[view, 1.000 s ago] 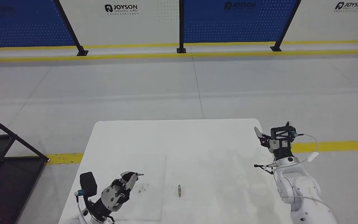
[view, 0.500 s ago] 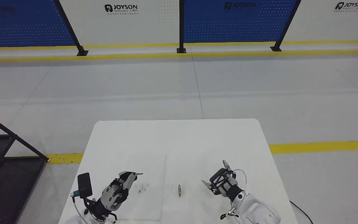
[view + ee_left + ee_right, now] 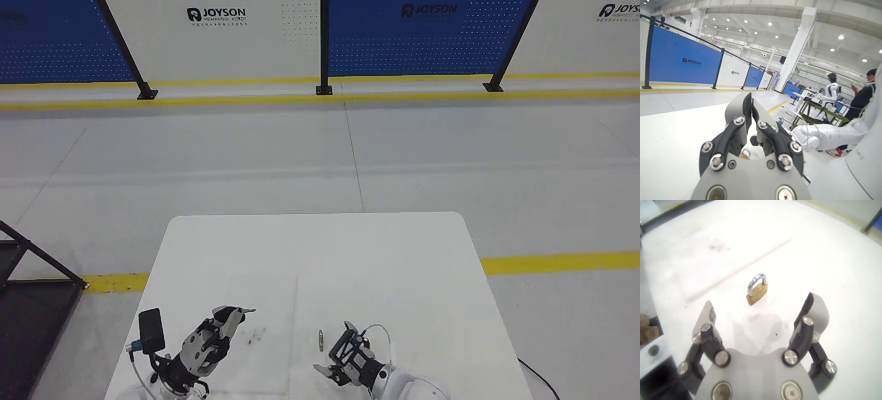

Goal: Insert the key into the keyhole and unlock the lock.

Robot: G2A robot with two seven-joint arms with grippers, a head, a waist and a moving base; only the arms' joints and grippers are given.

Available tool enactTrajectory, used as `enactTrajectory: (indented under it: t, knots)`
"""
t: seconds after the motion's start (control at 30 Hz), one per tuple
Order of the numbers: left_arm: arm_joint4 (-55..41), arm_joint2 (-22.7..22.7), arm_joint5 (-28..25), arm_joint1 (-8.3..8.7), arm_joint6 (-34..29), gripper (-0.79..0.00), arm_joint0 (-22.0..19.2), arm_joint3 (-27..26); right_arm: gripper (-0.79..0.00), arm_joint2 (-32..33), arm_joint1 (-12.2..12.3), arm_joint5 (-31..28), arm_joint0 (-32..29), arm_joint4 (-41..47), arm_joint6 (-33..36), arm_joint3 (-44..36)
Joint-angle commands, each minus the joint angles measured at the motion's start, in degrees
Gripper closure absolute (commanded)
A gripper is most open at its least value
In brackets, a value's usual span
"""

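Note:
A small brass padlock (image 3: 757, 291) with a silver shackle lies on the white table (image 3: 400, 260), near the front edge (image 3: 320, 340). My right gripper (image 3: 761, 299) is open just short of it, with the padlock lying ahead between the lines of its two fingers; in the top view that gripper (image 3: 334, 350) sits right beside the padlock. My left gripper (image 3: 228, 322) hovers over the front left of the table with its pads (image 3: 748, 111) pressed together. A thin sliver, apparently the key (image 3: 245, 311), pokes out of its tips. The padlock (image 3: 745, 153) also shows behind its fingers.
A thin white mat covers the table's left half, its edge (image 3: 745, 264) running just past the padlock. Dark smudges (image 3: 255, 335) mark the mat. A black frame (image 3: 30, 270) stands off the table's left side.
My right arm has swung in from beyond the table's right edge to the front middle, and is still moving, open beside the padlock. The left arm and padlock stayed put.

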Motion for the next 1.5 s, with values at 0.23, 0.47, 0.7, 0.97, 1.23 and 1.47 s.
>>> enactTrajectory:
  t: [0.23, 0.47, 0.7, 0.97, 1.23, 1.47]
  knots:
    - [0.0, 0.0, 0.0, 0.0, 0.0, 0.0, 0.0, 0.0, -0.388, -5.95, -2.13, 9.68, 4.11, -1.84, -0.95, 4.4]
    - [0.0, 0.0, 0.0, 0.0, 0.0, 0.0, 0.0, 0.0, -0.237, -7.83, -2.93, 13.46, 5.51, -3.01, -0.4, 5.83]
    - [0.0, 0.0, 0.0, 0.0, 0.0, 0.0, 0.0, 0.0, -0.111, -8.66, -3.24, 15.16, 5.71, -3.91, -0.21, 6.27]
    - [0.0, 0.0, 0.0, 0.0, 0.0, 0.0, 0.0, 0.0, 0.0, -8.72, -3.07, 15.03, 5.08, -5.08, -0.23, 5.41]
    - [0.0, 0.0, 0.0, 0.0, 0.0, 0.0, 0.0, 0.0, 0.0, -3.5, -1.75, 14.24, 1.03, -0.37, -9.85, -2.16]
    - [-7.89, 1.73, -5.85, 0.11, -1.32, 0.0, -2.08, 1.06, 0.0, 2.78, -0.21, 1.37, -3.39, 11.71, -24.73, -8.11]
